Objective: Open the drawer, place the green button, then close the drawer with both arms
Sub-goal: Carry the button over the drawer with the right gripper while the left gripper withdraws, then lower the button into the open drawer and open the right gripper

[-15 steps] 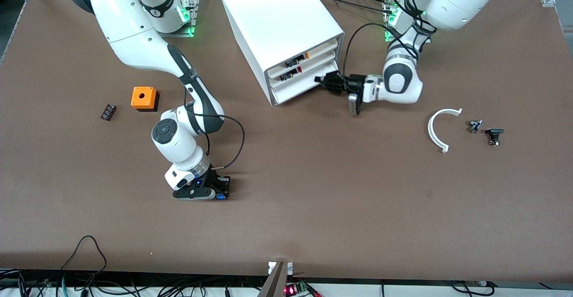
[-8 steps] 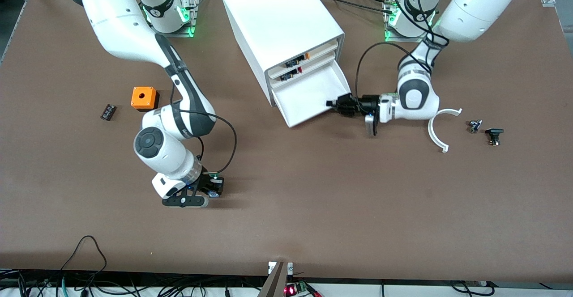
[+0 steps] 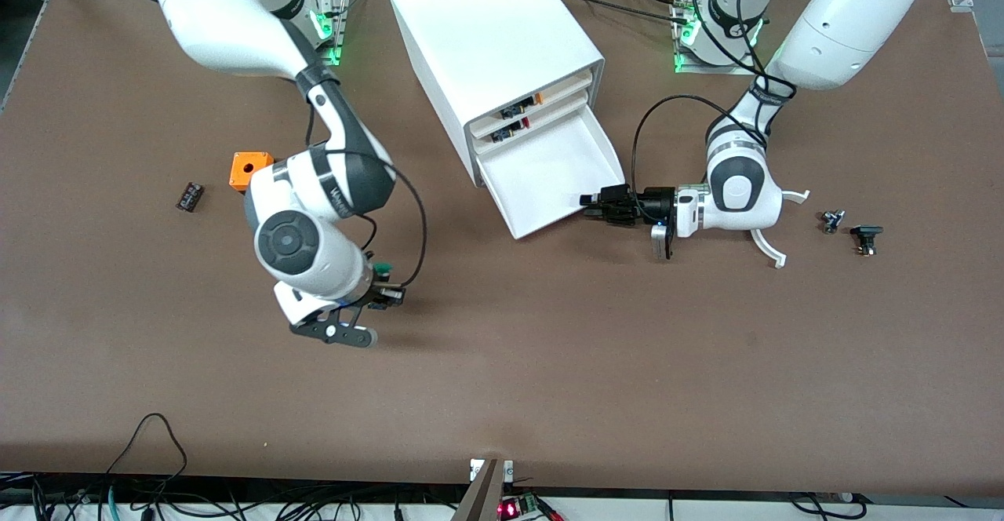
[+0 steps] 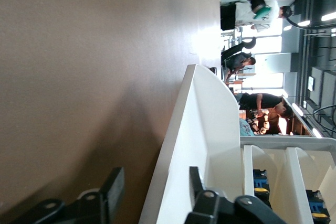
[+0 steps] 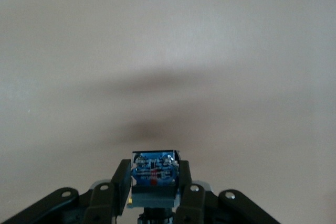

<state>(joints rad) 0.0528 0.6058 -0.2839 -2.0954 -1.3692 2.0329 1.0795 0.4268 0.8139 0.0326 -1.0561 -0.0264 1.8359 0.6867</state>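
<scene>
Pulled out: drawer | left gripper jaws parted astride front | right gripper raised, clamping button | risk: slipping mid-carry

Lower centre of frame: right gripper, fingers clamped on the button, its blue-tinted end facing the camera. Upper frame: bare table, with a soft shadow, probably the gripper's.

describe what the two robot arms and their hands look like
Both arms are glossy white with rounded joints and dark grey bands. A loose black cable loops from forearm to wrist on each. The right hand and left hand are black two-finger units; green lights glow at both bases.
</scene>
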